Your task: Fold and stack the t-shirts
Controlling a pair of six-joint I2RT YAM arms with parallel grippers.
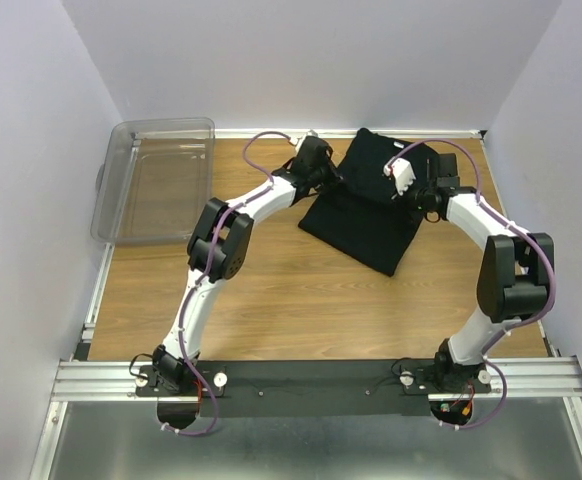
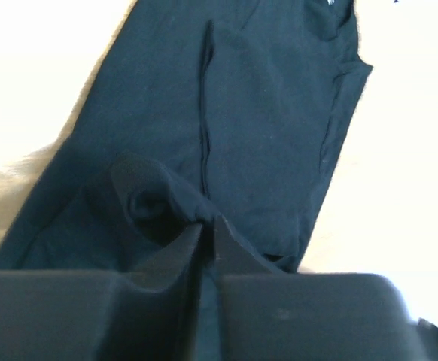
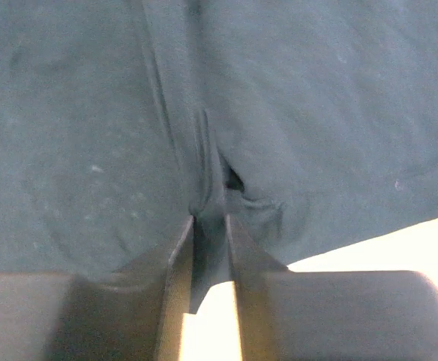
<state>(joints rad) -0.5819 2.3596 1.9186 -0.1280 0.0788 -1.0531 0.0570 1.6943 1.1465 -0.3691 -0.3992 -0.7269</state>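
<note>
One black t-shirt [image 1: 366, 215] lies partly folded on the far middle of the wooden table, with an upper layer turned up toward the back wall. My left gripper [image 1: 333, 180] is at its left edge and my right gripper [image 1: 416, 195] at its right edge. In the left wrist view the left gripper [image 2: 209, 222] stands slightly open, a bunched fold of the t-shirt [image 2: 272, 98] still between its tips. In the right wrist view the right gripper [image 3: 210, 218] is also a little open around a pleat of the t-shirt [image 3: 317, 113], with table showing through the gap.
A clear plastic bin [image 1: 161, 125] stands at the back left corner of the table. Bare wood [image 1: 271, 290] spreads in front of the shirt. White walls close in the back and both sides.
</note>
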